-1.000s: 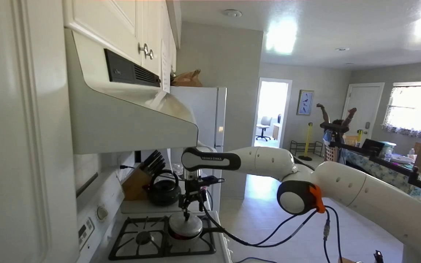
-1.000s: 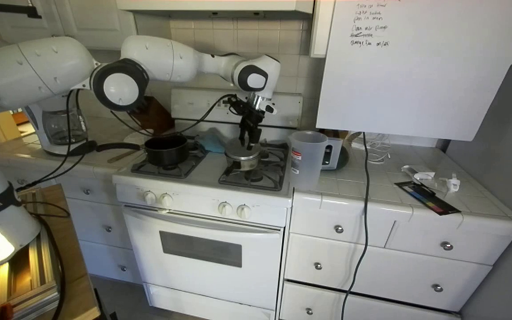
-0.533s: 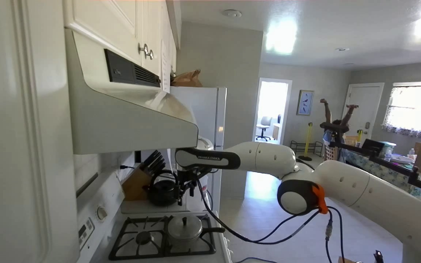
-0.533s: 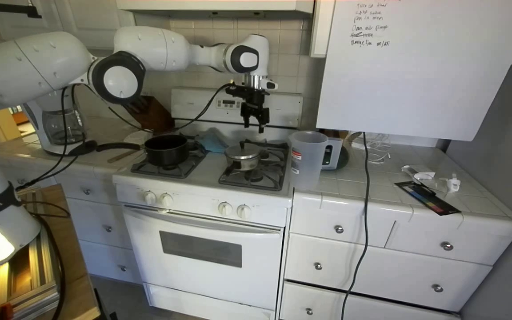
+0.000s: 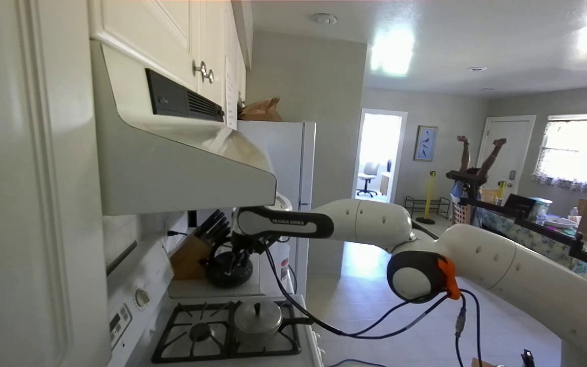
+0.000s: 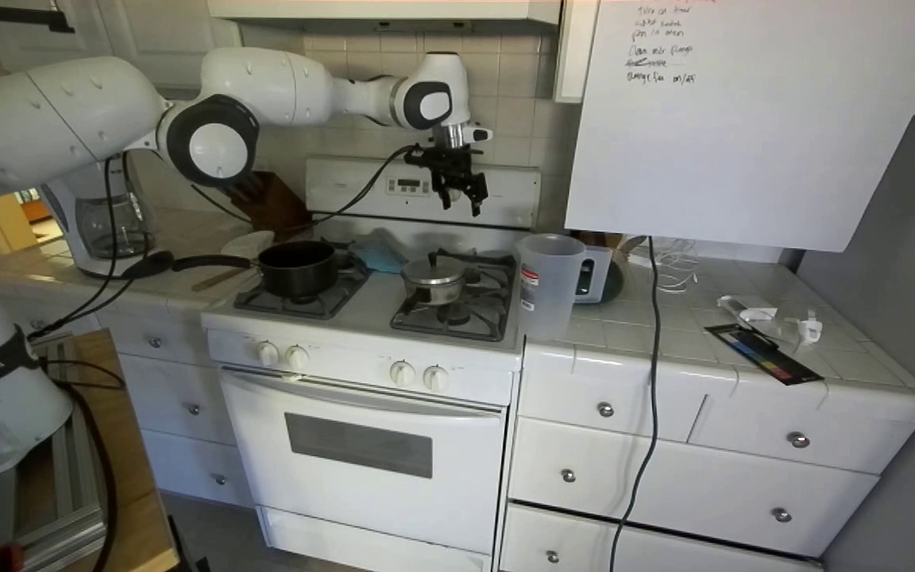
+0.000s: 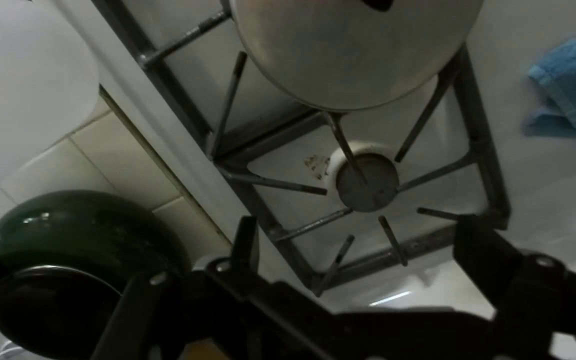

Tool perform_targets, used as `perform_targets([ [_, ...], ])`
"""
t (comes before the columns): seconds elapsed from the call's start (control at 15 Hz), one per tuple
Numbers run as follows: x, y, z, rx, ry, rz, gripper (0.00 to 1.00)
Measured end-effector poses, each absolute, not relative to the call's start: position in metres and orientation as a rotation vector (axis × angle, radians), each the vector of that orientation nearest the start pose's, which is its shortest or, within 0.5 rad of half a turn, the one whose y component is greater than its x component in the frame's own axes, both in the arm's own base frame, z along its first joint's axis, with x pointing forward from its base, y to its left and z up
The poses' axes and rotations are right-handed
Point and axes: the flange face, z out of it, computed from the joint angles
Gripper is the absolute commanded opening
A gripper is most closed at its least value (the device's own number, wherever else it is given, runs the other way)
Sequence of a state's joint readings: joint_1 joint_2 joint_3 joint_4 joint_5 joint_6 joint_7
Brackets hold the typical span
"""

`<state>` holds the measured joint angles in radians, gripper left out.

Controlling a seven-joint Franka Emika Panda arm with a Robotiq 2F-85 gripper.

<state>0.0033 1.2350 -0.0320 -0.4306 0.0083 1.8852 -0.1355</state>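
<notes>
My gripper (image 6: 461,207) hangs open and empty above the back of the stove, in front of the control panel, slightly tilted. In the wrist view the gripper (image 7: 357,230) shows its two black fingers wide apart, with only the grate and a bare burner (image 7: 368,182) seen between them. The nearest thing below is a small silver pot (image 6: 435,292) with a lid (image 6: 432,270) that has a black knob. The lid (image 5: 258,317) lies flat on the pot, apart from the gripper. The lid also fills the top of the wrist view (image 7: 358,60).
A black saucepan (image 6: 299,270) stands on the left burners, with a blue cloth (image 6: 378,253) beside it. A clear pitcher (image 6: 549,290) stands right of the stove, a dark green kettle (image 7: 83,225) behind it. A range hood (image 5: 186,173) overhangs the stove. A knife block (image 5: 191,257) stands nearby.
A second ago the gripper was down at the lid's knob, the lid seemingly a little raised. The lid now lies flat; the gripper has risen and moved back. The light on the robot's base went dark.
</notes>
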Motion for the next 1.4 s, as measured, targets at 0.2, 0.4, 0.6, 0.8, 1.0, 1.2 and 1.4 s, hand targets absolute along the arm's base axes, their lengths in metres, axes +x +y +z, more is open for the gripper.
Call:
perform_targets([
  [0.2,0.826,0.003,0.321,-3.125,-0.218,-0.362,1.0],
  [0.4,0.826,0.002,0.321,-3.125,-0.219,-0.363,1.0],
  [0.6,0.826,0.005,0.318,-3.123,-0.241,-0.354,1.0],
  [0.8,0.827,0.025,0.309,-3.098,-0.347,-0.371,1.0],
  [1.0,0.827,0.059,0.3,-3.041,-0.519,-0.389,1.0],
  [1.2,0.824,0.1,0.294,-2.946,-0.725,-0.408,1.0],
  [1.4,0.817,0.146,0.291,-2.818,-0.911,-0.415,1.0],
])
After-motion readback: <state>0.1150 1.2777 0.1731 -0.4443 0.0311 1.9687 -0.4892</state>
